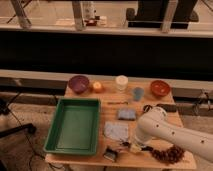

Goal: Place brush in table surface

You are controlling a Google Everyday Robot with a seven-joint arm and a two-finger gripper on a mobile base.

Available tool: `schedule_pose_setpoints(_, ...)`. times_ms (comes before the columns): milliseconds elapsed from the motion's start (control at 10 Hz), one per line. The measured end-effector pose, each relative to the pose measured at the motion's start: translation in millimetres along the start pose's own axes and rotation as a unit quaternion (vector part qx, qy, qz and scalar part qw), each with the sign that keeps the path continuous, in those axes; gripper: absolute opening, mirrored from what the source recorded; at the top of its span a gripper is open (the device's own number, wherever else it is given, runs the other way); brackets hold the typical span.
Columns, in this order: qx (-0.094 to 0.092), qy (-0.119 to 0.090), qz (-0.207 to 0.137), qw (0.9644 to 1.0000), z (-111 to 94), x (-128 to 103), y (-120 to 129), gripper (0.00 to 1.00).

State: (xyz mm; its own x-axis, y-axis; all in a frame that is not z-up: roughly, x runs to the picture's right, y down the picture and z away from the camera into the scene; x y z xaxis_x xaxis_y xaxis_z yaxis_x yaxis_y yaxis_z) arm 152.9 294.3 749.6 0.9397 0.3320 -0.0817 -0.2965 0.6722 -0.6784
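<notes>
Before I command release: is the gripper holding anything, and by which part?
Cannot tell. The gripper sits low at the front edge of the table surface, close by the brush; whether it grips it does not show.

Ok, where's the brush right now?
Camera view: the brush is near the front edge of the table surface, right of the green tray, with the gripper right beside it.

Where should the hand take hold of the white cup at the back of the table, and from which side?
Probably best: grip the white cup across its round wall, halfway up, coming from the front. It stands upright, with free room there. The hand is low at the front edge of the table, near the brush.
</notes>
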Motion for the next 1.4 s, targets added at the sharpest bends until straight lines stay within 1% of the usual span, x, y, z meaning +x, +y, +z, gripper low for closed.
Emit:
schedule_pose_setpoints(200,0.0,0.001,0.002,1.0,-0.7,1.2,0.1,0.47)
schedule_pose_setpoints(300,0.0,0.001,0.005,1.0,-0.9,3.1,0.0,0.53)
schedule_pose_setpoints(400,0.001,0.0,0.008,1.0,-1.3,5.1,-0.8,0.54)
schedule_pose_setpoints(600,0.0,-0.001,0.012,0.9999,-1.3,8.2,-2.1,0.54)
schedule_pose_setpoints(700,0.0,0.0,0.013,0.9999,-1.8,9.4,-2.1,0.53)
schedule_pose_setpoints(800,0.0,-0.001,0.017,0.9999,-2.2,11.6,-3.2,0.48)
schedule_pose_setpoints(900,0.0,-0.001,0.019,0.9998,-2.7,13.4,-3.9,0.49)
schedule_pose_setpoints(1000,0.0,-0.002,0.021,0.9998,-2.5,14.5,-4.5,0.54)
schedule_pose_setpoints(1100,0.0,-0.002,0.024,0.9997,-3.0,15.6,-5.3,0.62)
schedule_pose_setpoints(1200,0.001,-0.003,0.025,0.9997,-3.8,18.1,-5.3,0.65)
schedule_pose_setpoints(1400,0.001,-0.005,0.024,0.9997,-5.5,23.5,-6.7,0.65)
